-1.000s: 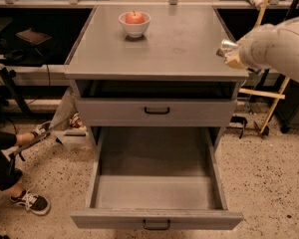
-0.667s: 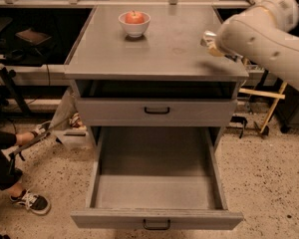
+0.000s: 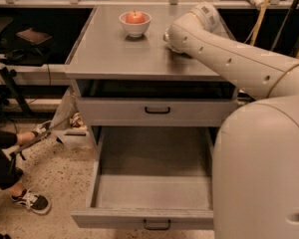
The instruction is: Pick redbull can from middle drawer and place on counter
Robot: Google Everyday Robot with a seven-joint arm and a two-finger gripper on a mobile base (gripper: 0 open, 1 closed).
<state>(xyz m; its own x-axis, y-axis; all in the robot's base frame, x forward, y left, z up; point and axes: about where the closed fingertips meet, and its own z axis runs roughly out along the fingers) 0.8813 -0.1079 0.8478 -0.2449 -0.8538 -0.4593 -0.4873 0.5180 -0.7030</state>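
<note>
The middle drawer (image 3: 154, 190) is pulled wide open at the bottom, and its bare grey floor shows nothing on it. The counter (image 3: 114, 49) is the flat grey top above it. My white arm (image 3: 224, 54) reaches from the right over the counter's right half. My gripper (image 3: 167, 36) is at the arm's far end, low over the counter just right of the bowl, and mostly hidden behind the arm. The redbull can in my gripper shows only as a silver edge at the arm's left end; the rest is covered by the arm.
A white bowl with a red apple (image 3: 135, 23) stands at the back middle of the counter. A shallower drawer front (image 3: 157, 111) with a black handle is closed above the open drawer. A person's leg and shoe (image 3: 32, 200) are on the floor at left.
The arm has swung left from beyond the counter's right edge to over the counter, toward the bowl. It now mostly covers the small object seen at the gripper earlier.
</note>
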